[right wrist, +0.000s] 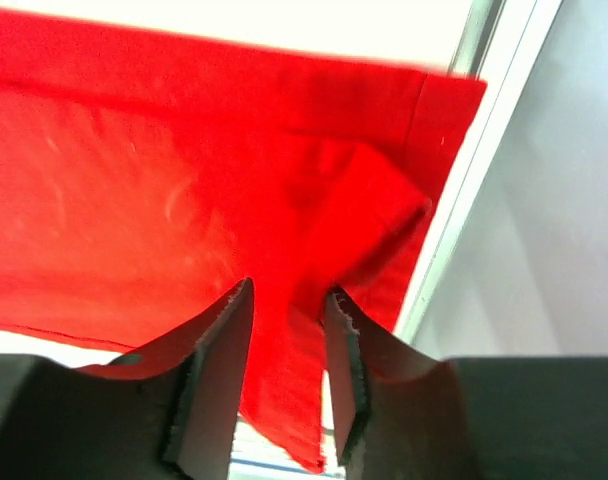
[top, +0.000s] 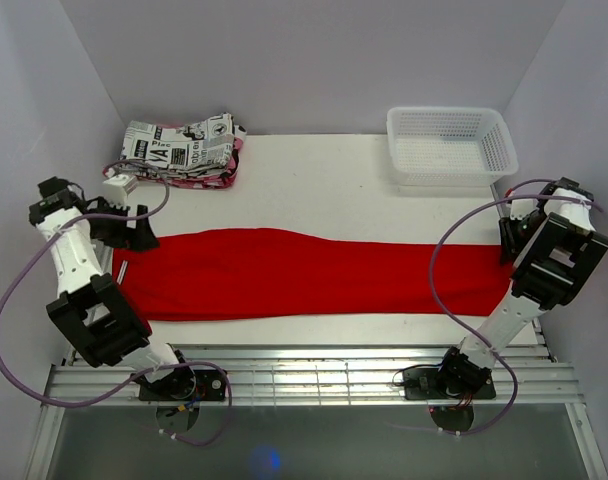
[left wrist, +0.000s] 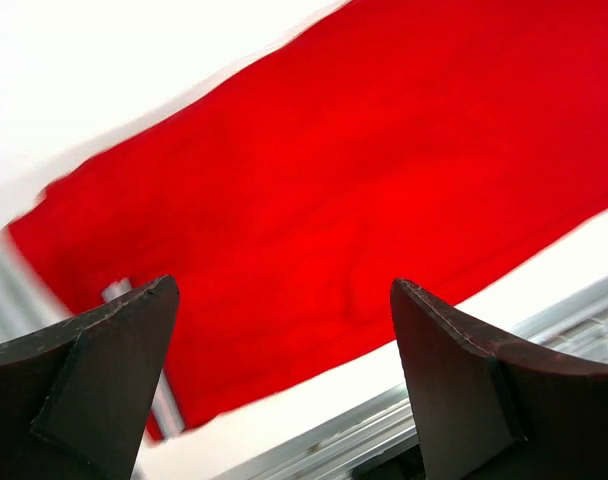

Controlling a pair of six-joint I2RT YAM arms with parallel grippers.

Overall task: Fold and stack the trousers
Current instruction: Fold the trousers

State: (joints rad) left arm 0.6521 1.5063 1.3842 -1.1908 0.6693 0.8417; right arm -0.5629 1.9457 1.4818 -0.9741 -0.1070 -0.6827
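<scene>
- The trousers (top: pixel 304 272) lie flat as one long red band across the table (top: pixel 314 175), from my left arm to my right arm, nearer the front edge than the back.
- My left gripper (left wrist: pixel 284 290) hovers over the left end of the band with its jaws spread wide and nothing between them.
- My right gripper (right wrist: pixel 289 292) is at the right end. Its jaws stand a narrow gap apart, with a strip of red cloth running through that gap. I cannot tell whether they pinch it or merely straddle it.
- My judgement: the cloth is laid out at full length, and the end-to-end folding is not yet done.
- The next move calls for a firm hold on the corners of one end, then carrying that end over to meet the other without dragging the band askew.
- A folded newspaper-print garment (top: pixel 184 148) sits at the far left corner, a likely place for stacking. A white basket (top: pixel 449 145) sits at the far right.
- In the top view my right arm covers the band's right end.
- My left wrist view is blurred, and I cannot tell which end is the waist.
</scene>
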